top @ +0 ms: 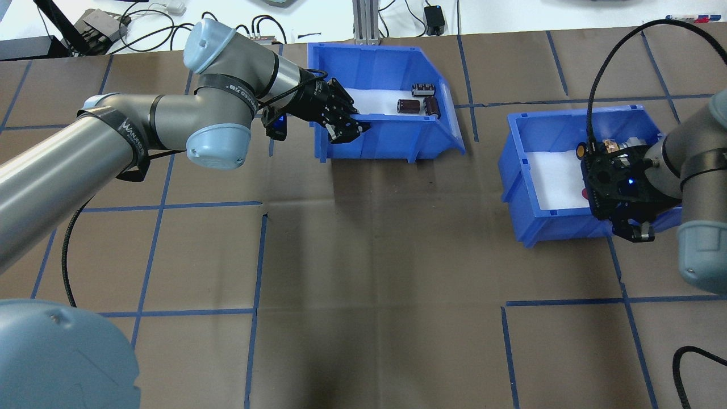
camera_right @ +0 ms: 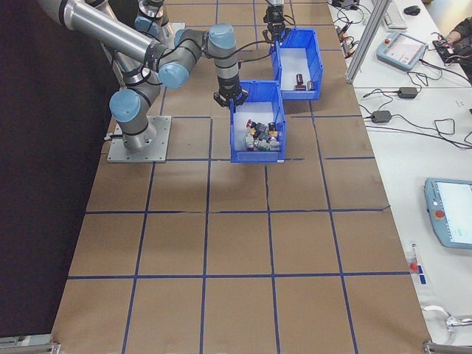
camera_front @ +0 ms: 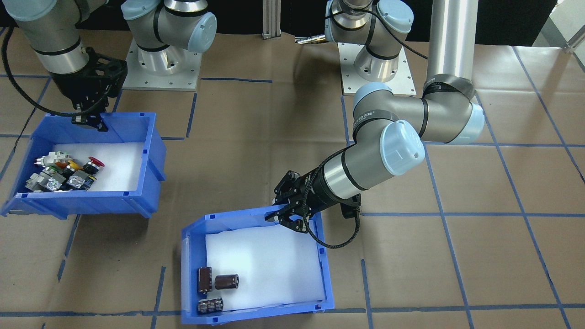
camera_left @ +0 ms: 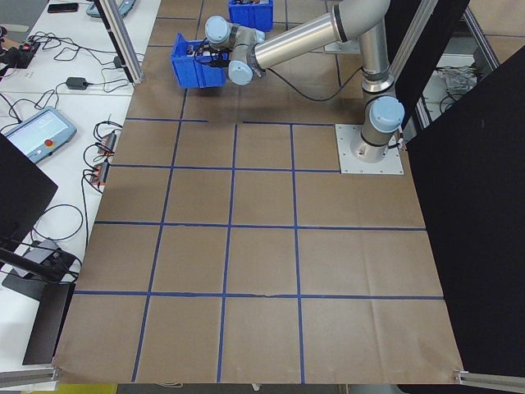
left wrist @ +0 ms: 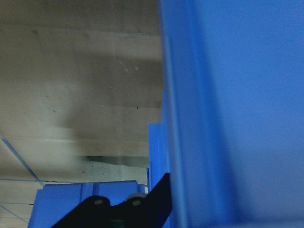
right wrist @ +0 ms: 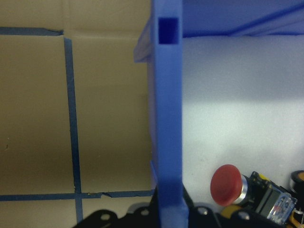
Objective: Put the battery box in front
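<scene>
Grippers clamped on both bin walls

Battery box [top: 397, 133] sits at 12 o'clock of the overhead view, at the table's far edge from the robot, sloped front pointing toward 3 o'clock. White liner inside; three dark cells [top: 421, 102] bunched near its sloped end. Left gripper [top: 346, 128] straddles the box's robot-side wall near the 9 o'clock corner, fingers closed narrow on that wall, one inside, one outside. Switch bin [top: 531, 170] stands well apart at 3 o'clock, coloured push-buttons [camera_front: 64, 173] in a heap. Right gripper [camera_front: 90, 119] pinches that bin's robot-side wall the same way; wrist view shows the wall running between its fingers, red button [right wrist: 228, 183] just beside.
</scene>
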